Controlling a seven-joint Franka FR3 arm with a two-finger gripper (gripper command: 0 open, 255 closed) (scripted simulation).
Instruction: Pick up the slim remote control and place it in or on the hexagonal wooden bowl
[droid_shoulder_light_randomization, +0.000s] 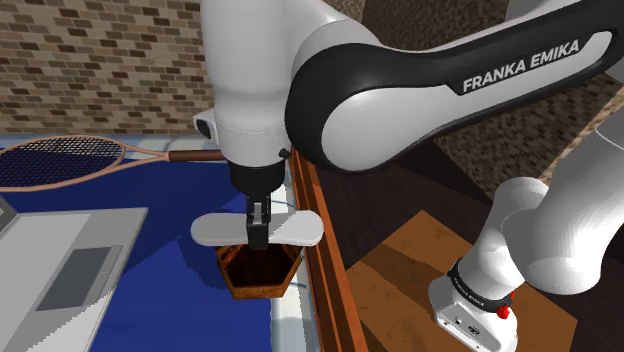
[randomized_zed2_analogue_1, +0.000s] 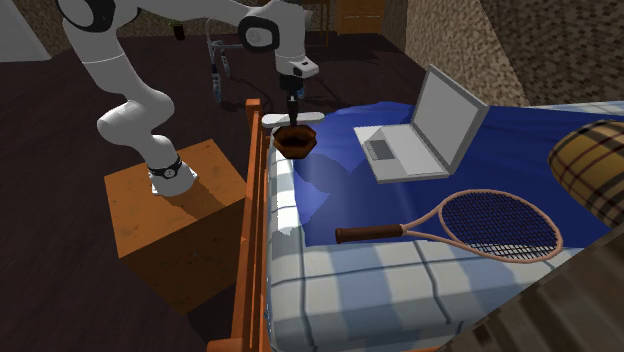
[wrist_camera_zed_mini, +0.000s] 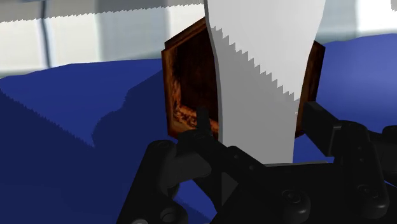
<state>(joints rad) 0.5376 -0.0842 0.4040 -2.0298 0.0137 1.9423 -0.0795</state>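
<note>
The hand (droid_shoulder_light_randomization: 260, 238), clamped on the white remote (droid_shoulder_light_randomization: 215, 229), hangs above the wooden bowl (droid_shoulder_light_randomization: 252, 282) at its twelve o'clock; lowering and release seem next.

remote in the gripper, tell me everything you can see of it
The remote is a slim, flat, plain white bar with rounded ends; no buttons or markings show on it. It lies level, and the gripper clasps it at its middle between its black fingers. It hangs right over the open top of the brown hexagonal bowl, with both ends reaching past the rim. Whether its underside touches the rim cannot be told.
</note>
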